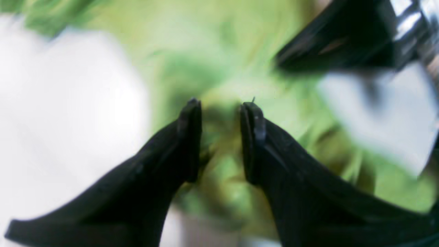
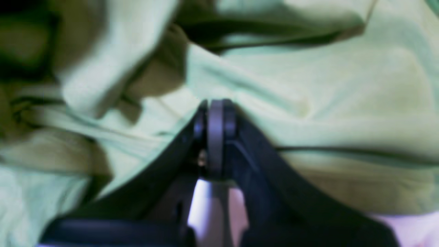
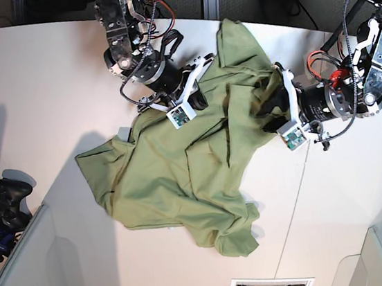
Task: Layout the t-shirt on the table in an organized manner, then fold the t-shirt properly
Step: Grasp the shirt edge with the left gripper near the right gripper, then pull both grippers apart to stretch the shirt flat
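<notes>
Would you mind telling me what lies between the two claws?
In the base view, only rumpled t-shirt spans the gap between the right claw and left claw.
</notes>
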Tool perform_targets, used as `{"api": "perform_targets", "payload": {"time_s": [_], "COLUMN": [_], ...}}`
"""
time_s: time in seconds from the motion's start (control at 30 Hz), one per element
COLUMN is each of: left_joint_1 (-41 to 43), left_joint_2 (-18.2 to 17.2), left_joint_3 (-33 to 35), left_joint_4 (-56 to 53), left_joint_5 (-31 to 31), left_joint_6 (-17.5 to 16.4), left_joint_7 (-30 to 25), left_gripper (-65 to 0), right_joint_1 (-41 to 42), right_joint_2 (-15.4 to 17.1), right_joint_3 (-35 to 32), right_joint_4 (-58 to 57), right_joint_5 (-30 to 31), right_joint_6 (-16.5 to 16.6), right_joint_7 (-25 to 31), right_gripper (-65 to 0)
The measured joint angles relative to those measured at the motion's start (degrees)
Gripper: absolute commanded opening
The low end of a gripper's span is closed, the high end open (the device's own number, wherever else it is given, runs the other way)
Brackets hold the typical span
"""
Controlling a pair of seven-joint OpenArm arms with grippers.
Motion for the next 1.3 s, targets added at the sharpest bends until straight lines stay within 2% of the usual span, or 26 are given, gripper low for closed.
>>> {"api": "perform_targets", "payload": {"time_s": [0.17, 0.37, 0.47, 0.57, 0.73, 0.9, 1.0, 1.13, 1.2, 1.3], "left_joint_1": [0.00, 0.44, 0.63, 0.74, -0.22, -2.23, -2.25, -2.14, -1.99, -2.16], "left_joint_2": [-4.09, -5.33, -5.49, -4.37, 2.86, 6.82, 7.21, 5.95, 4.90, 3.21], "left_joint_3": [-1.95, -1.88, -1.90, -1.90, -0.24, 9.16, 13.73, 18.56, 19.21, 19.10], "left_joint_4": [0.00, 0.00, 0.00, 3.69, 11.10, 7.52, 5.92, 3.89, 1.84, -1.68], "left_joint_5": [-0.28, -0.74, -3.56, -6.12, -5.97, 4.35, 6.12, 9.60, 10.75, 11.56], "left_joint_6": [0.22, 0.20, 0.42, -1.38, -3.02, -0.13, 0.61, 0.68, 0.85, 3.17], "left_joint_7": [0.00, -0.02, 0.17, 0.81, -0.33, 0.02, -0.04, -0.31, -0.26, -0.76], "left_gripper": [-45.7, -45.7, -45.7, -45.7, -45.6, -45.6, -45.6, -45.6, -45.6, -45.6], "right_joint_1": [0.13, 0.28, 0.26, 0.15, 0.13, 0.15, 0.20, 0.20, 0.22, 0.26], "right_joint_2": [4.31, 8.57, 9.97, 10.14, 9.18, 7.61, 7.23, 7.23, 7.26, 7.26], "right_joint_3": [-0.07, 3.15, 6.36, 7.30, 7.28, 7.32, 7.30, 7.30, 7.32, 8.33], "right_joint_4": [0.13, 0.26, 0.15, 0.09, 0.09, 0.11, 0.11, 0.11, 0.17, 0.22], "right_joint_5": [0.87, 1.29, 5.51, 7.10, 7.32, 6.88, 5.33, 3.78, 2.51, 2.14], "right_joint_6": [0.02, 0.28, -0.26, -0.28, -0.55, -0.66, -0.66, -0.61, -0.44, -0.31], "right_joint_7": [0.83, 0.98, -0.13, -0.57, -0.72, -1.79, -1.55, -1.29, -0.98, -0.94], "right_gripper": [-65.0, -65.0, -65.0, -65.0, -65.0, -65.0, -65.0, -65.0, -65.0, -65.0]}}
